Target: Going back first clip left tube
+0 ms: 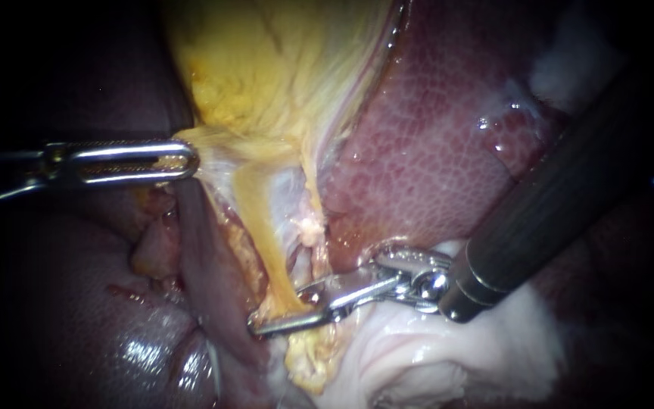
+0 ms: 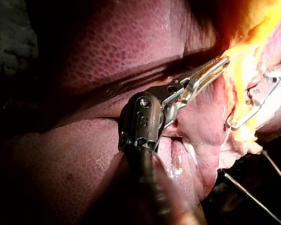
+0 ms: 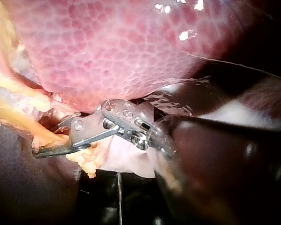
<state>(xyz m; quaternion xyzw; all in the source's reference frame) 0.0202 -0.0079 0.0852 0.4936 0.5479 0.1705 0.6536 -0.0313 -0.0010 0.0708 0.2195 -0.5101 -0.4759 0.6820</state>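
Left instrument (image 1: 189, 160): wrist angled, jaws turned off the shaft line. Long slotted jaws lying together along their length, clamped at the tips on a fold of tissue (image 1: 210, 144).

Right instrument (image 1: 278, 309): dark shaft sloping down toward the jaws. Silver wrist joint bent just behind them, setting the jaws at a shallower angle than the shaft. Jaws parted in a narrow V, with a gap visible between the tips.

Jaw sets well apart, each pointing toward the other instrument's side.
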